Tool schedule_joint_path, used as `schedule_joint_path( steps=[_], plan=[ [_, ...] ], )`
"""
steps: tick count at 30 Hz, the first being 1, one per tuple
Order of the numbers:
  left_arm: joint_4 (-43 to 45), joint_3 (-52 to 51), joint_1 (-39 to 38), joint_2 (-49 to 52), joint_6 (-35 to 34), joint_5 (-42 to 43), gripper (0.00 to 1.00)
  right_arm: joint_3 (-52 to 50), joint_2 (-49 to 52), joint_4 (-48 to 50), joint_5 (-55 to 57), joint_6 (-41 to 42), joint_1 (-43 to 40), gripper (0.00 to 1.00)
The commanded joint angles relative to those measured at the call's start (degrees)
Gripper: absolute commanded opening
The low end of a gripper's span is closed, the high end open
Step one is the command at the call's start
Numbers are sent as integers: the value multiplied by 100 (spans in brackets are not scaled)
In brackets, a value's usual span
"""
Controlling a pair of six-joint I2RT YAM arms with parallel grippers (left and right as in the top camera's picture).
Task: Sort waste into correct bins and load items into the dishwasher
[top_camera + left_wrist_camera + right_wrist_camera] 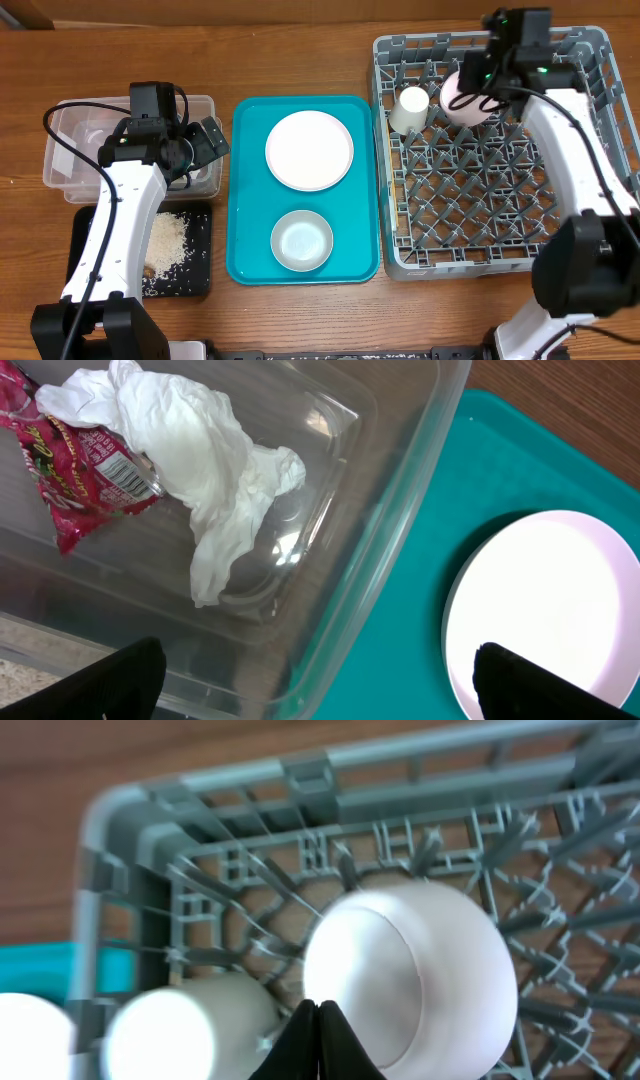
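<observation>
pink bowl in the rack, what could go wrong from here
The pink bowl sits tilted in the rack, right beside the cup. The shut right end effector is close to its rim and could knock it into the cup. The open left end effector hangs over the clear tub wall and could snag it reaching for the plate.

The left arm point(120, 220) is covering the right end of the clear tub point(62, 170) and a strip of the black tray point(195, 270), left side of the overhead view. Upper right, the right arm point(575, 130) is hiding part of the pinkish bowl point(455, 100). The right wrist view is blurring badly (the dish rack point(200, 820) pegs are smearing). In the left wrist view, the red wrapper point(70, 470) is running off the left edge and the plate point(560, 600) off the lower right.
</observation>
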Motion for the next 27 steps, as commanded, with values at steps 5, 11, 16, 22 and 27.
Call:
schedule_joint_path(
  steps=[5, 11, 16, 22, 27],
  plan=[
    [20, 52, 7, 39, -61, -72, 100, -61, 435, -39, 1064, 9, -11, 4],
    [20, 52, 7, 39, -61, -72, 100, -59, 435, -127, 1941, 26, -11, 4],
    [20, 52, 7, 39, -61, -72, 100, -59, 435, -142, 2304, 293, -11, 4],
    [20, 52, 7, 39, -61, -72, 100, 164, 378, -422, 2280, 328, 70, 8],
    [20, 52, 7, 39, -61, -72, 100, 621, 15, -1104, 894, 328, 415, 24]
  ],
)
